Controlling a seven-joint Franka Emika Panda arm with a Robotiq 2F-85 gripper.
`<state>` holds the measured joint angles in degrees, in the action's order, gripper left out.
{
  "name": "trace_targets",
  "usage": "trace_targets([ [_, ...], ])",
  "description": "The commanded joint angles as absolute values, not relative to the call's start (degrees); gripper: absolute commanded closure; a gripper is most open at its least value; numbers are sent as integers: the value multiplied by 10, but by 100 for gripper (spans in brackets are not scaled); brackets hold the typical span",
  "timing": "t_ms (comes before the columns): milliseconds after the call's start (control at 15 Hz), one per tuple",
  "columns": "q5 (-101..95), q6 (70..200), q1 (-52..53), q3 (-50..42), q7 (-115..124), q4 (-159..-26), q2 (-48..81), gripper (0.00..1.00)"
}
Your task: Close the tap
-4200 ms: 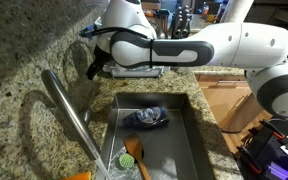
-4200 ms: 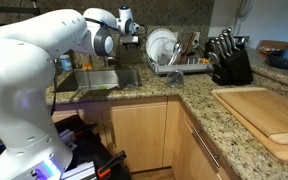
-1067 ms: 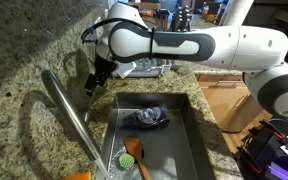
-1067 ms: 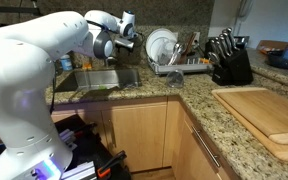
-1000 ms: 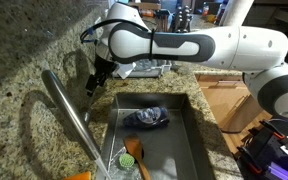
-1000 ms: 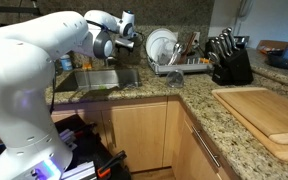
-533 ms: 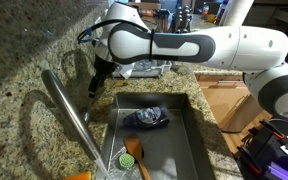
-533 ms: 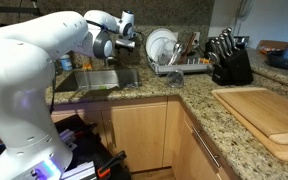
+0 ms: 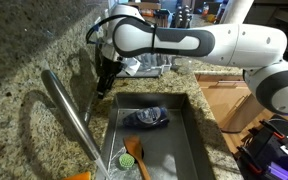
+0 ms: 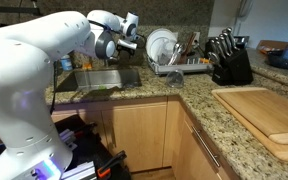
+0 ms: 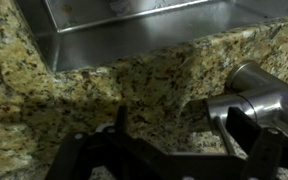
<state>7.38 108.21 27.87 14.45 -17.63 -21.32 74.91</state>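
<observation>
Black two-finger gripper (image 11: 179, 140) open, just beside the long brushed-steel kitchen tap (image 11: 269, 95)
Wrist view: the fingers are spread over the speckled granite counter (image 11: 74, 90). The tap's steel end sits right by one finger, not gripped, with the stainless sink basin (image 11: 134, 40) beyond. In an exterior view the gripper (image 9: 102, 90) points down near the tap (image 9: 69, 110).

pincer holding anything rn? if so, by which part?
Nothing is held. The pincer is open over the granite countertop. The tap lies off to one side of it, not clamped.
</observation>
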Motion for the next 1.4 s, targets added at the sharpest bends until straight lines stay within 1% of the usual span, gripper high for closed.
trace_targets([
  [0, 61, 1119, 287, 133, -200, -205, 763, 0],
  [133, 50, 1182, 294, 125, -218, -199, 779, 0],
  [200, 61, 1139, 286, 135, -198, -215, 759, 0],
  [467, 60, 1151, 287, 135, -198, -220, 762, 0],
  [867, 25, 1274, 303, 120, -264, -206, 778, 0],
  [933, 36, 1243, 296, 129, -244, -220, 767, 0],
  [1200, 35, 1247, 298, 128, -243, -216, 769, 0],
  [1333, 75, 1290, 295, 170, -265, -203, 783, 0],
])
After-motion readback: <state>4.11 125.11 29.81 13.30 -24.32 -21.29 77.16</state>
